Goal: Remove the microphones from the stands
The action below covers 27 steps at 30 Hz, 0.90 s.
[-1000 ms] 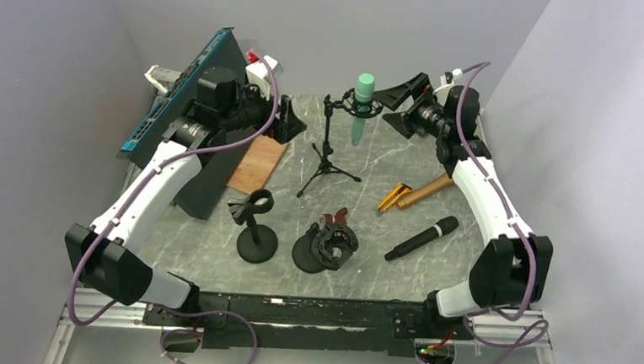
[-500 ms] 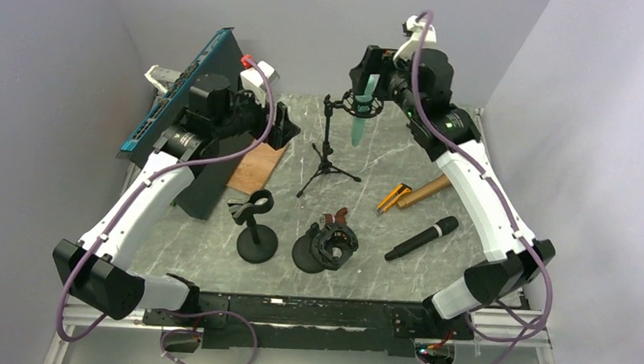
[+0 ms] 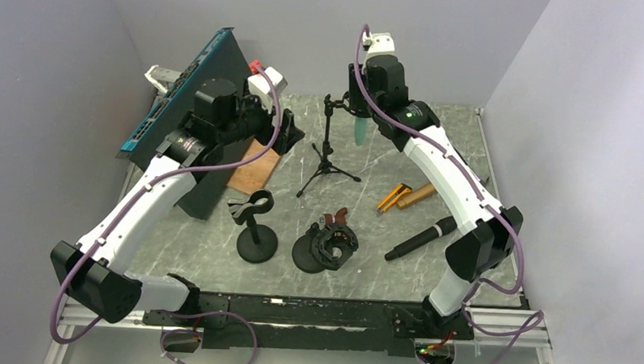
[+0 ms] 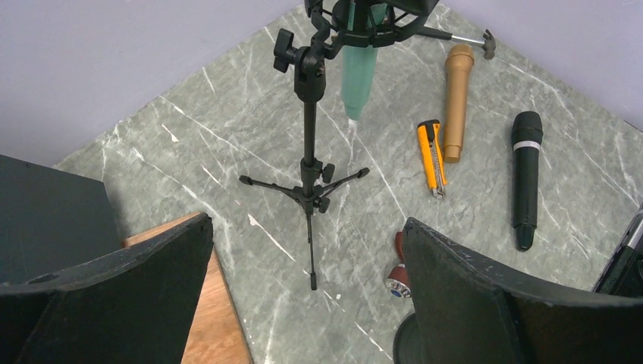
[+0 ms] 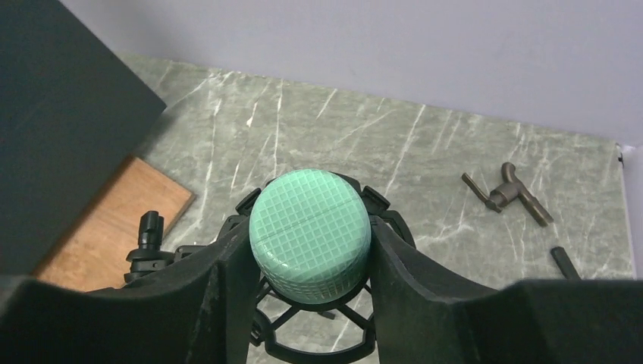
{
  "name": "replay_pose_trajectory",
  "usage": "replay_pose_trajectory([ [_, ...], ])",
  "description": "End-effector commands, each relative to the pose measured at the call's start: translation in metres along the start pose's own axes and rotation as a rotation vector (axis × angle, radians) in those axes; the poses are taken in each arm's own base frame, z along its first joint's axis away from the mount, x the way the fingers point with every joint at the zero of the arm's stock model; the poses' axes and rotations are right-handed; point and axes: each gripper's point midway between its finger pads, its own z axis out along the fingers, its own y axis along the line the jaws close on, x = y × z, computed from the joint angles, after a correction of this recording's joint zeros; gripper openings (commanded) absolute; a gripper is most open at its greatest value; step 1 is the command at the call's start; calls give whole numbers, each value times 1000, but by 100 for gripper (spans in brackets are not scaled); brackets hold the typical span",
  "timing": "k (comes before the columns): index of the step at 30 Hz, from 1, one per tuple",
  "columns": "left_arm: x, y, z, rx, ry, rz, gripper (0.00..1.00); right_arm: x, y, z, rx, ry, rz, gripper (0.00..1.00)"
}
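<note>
1. The mic sits upright in the shock-mount ring of the stand, a tripod toward the far middle of the table.
2. Only the right wrist view shows the grip. The right gripper reaches in from the side, and its fingers lie against both sides of the green mesh head with no gap showing, so the jaws are closed on the mic.
3. The top view hides that contact behind the right arm, and only the lower green body shows below the mount.
4. The left wrist view shows the stand from the side. The mic's tail hangs clear above the marble, and the three legs are spread flat.
5. The left gripper has its jaws wide apart and holds nothing. It is left of the stand, over the board and well apart from the mic.
6. Bare marble surrounds the tripod legs. The board's edge and the dark panel lie to the left.
7. To the right, clear of the legs, lie a knife, a gold mic and a black mic.
8. Behind the stand, marble runs to the back wall. The right wrist view shows a small brown tool there, near the right edge.
9. Two round-based holders stand nearer the arm bases, apart from the tripod.
</note>
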Motion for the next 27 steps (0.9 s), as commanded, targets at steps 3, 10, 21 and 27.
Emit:
replay_pose_trajectory([
  [3, -10, -1, -1, -3, -33, 34, 96, -35, -9, -13, 47, -91, 11, 39],
  [10, -7, 0, 2, -4, -22, 31, 96, -81, -8, -29, 29, -183, 32, 14],
  [21, -8, 1, 0, -12, -29, 38, 96, -178, -13, -111, -81, -431, 159, 0],
  [27, -9, 0, -1, -6, -32, 36, 95, -213, -37, -191, -125, -645, 278, 0],
])
